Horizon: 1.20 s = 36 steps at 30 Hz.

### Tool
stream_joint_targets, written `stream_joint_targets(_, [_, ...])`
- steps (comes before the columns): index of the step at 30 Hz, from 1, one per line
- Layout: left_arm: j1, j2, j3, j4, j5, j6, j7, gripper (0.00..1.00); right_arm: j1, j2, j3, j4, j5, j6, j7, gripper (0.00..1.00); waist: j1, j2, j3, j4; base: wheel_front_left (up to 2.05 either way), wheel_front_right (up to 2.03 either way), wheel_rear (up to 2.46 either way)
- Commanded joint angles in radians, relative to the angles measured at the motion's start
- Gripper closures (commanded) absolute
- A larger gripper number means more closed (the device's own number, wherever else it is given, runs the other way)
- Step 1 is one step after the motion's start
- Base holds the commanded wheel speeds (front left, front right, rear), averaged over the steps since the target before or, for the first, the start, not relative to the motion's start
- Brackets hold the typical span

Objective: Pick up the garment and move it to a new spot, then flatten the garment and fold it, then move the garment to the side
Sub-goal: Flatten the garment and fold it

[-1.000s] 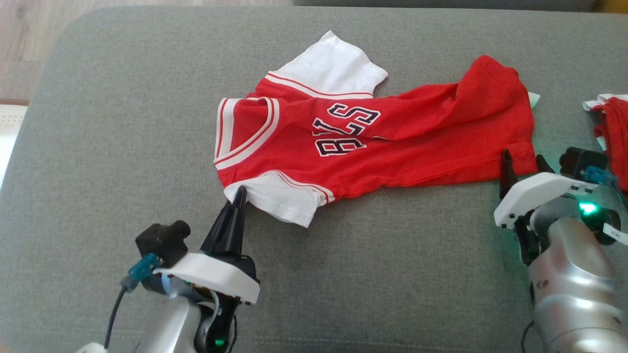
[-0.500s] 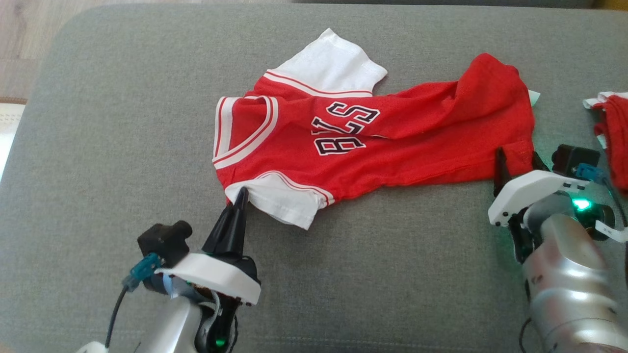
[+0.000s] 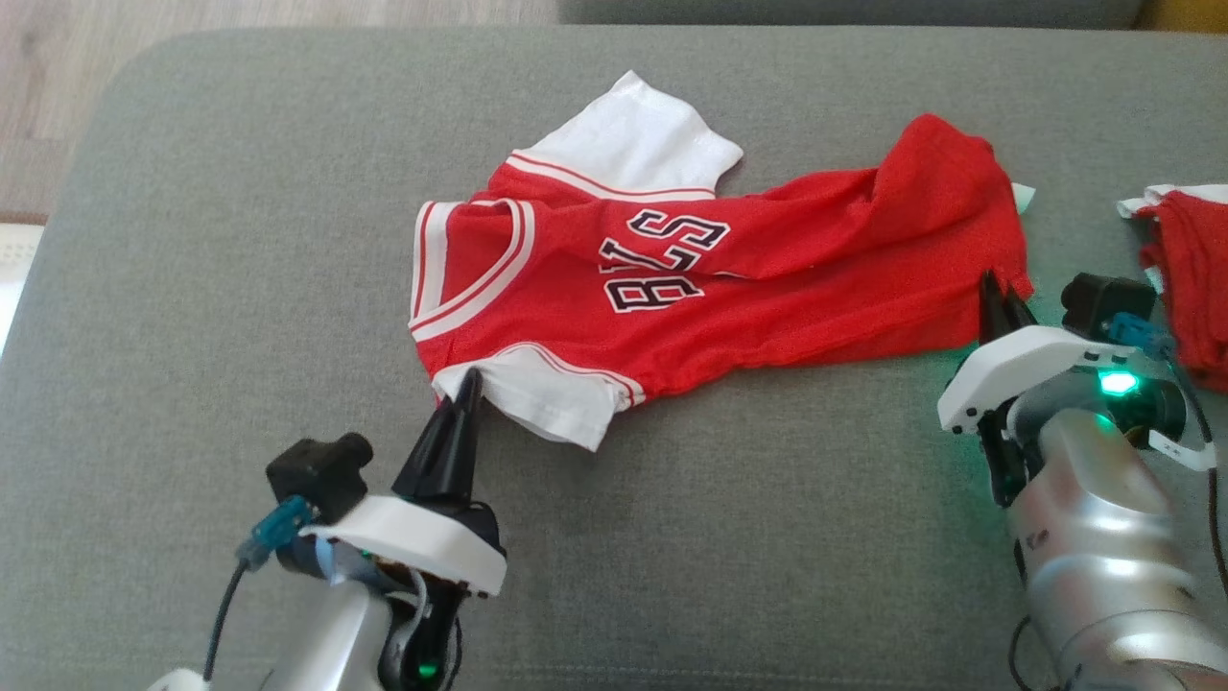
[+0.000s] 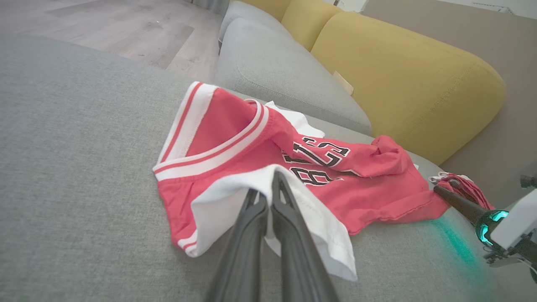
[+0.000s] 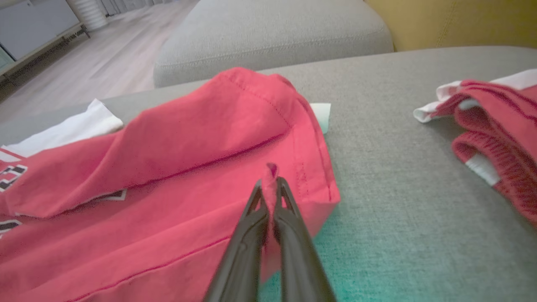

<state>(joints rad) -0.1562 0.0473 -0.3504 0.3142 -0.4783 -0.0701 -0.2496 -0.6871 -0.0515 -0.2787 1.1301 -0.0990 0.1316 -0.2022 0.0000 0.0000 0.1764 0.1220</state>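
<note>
Garment, a red jersey with white sleeves, lies rumpled mid-way across the grey cushion. Left fingers are closed on the near white sleeve, and right fingers are pinched shut on a tuck of cloth at the near hem corner. Recommended: raise both ends together and level, spread enough to keep the cloth taut, and confirm each pinch holds before carrying it to the new spot.

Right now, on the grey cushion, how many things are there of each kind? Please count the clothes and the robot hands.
Clothes: 2 (the red jersey and a red and white bundle at the right edge)
Robot hands: 2 (the left hand and the right hand, each shut on the jersey)
Total: 4
</note>
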Motion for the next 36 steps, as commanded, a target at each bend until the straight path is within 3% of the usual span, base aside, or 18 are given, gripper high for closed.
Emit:
stream_joint_targets(1, [-0.041,0.003,0.033,-0.029,-0.008,0.001,-0.012,1.00,-0.033,0.000,0.027,-0.027,0.007,-0.001,-0.015,1.00,0.0000,0.0000,-0.007,-0.003,0.00,0.00,0.00])
stream_joint_targets(9, [-0.070,0.004,0.127,-0.069,0.003,-0.011,-0.012,1.00,-0.007,0.000,0.147,-0.167,0.146,-0.001,-0.057,1.00,0.0000,0.0000,-0.077,-0.042,0.00,0.00,0.00])
stream_joint_targets(20, [-0.287,0.091,0.242,-0.195,-0.024,-0.033,0.002,1.00,0.092,-0.098,0.357,-0.678,0.381,-0.001,-0.059,1.00,0.0000,0.0000,-0.213,-0.112,0.00,0.00,0.00])
stream_joint_targets(29, [-0.316,0.150,0.325,-0.469,-0.061,0.020,0.082,1.00,0.146,-0.134,0.395,-1.023,0.389,-0.001,0.030,1.00,0.0000,0.0000,-0.254,-0.158,0.00,0.00,0.00])
stream_joint_targets(36, [-0.299,0.192,0.377,-0.696,-0.107,0.079,0.213,1.00,0.218,-0.092,0.318,-1.278,0.344,-0.001,0.212,1.00,0.0000,0.0000,-0.231,-0.164,0.00,0.00,0.00])
